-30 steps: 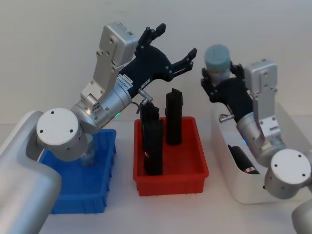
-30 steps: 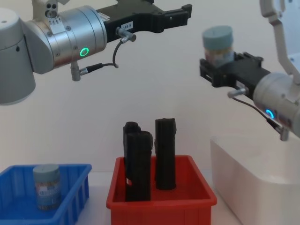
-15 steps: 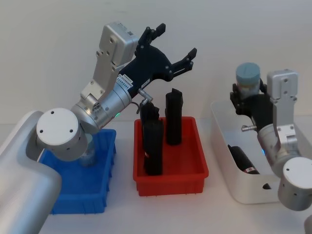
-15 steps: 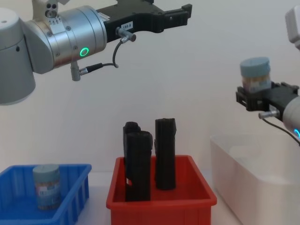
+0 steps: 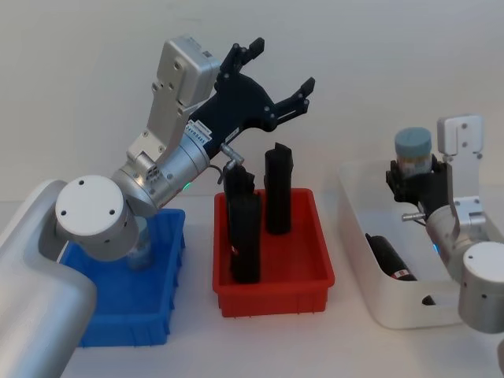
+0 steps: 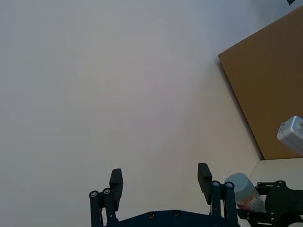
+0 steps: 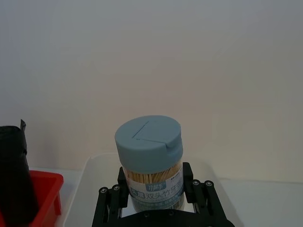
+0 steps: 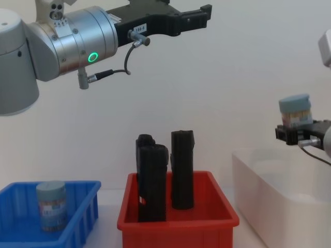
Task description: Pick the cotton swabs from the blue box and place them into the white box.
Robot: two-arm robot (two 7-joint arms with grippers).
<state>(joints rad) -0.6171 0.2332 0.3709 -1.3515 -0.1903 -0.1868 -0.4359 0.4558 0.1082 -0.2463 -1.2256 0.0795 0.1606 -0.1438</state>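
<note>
My right gripper (image 5: 415, 179) is shut on a tub of cotton swabs (image 5: 413, 152) with a pale grey-blue top, holding it upright over the far end of the white box (image 5: 356, 206). The same tub (image 7: 149, 161) sits between the dark fingers (image 7: 197, 187) in the right wrist view and above the white box (image 8: 269, 191) in the chest view. Another cotton swabs tub (image 8: 51, 205) stands in the blue box (image 8: 83, 206), also seen as the blue box (image 5: 157, 303) at the left. My left gripper (image 5: 279, 72) hangs open, raised high above the red bin.
A red bin (image 5: 303, 272) between the two boxes holds tall black blocks (image 5: 277, 189). A dark cylindrical object (image 5: 390, 258) lies inside the white box. A brown board (image 6: 270, 90) shows in the left wrist view.
My right gripper has carried the held tub to the right and downward, from high beside the red bin to just above the white box. The left arm has not moved.
</note>
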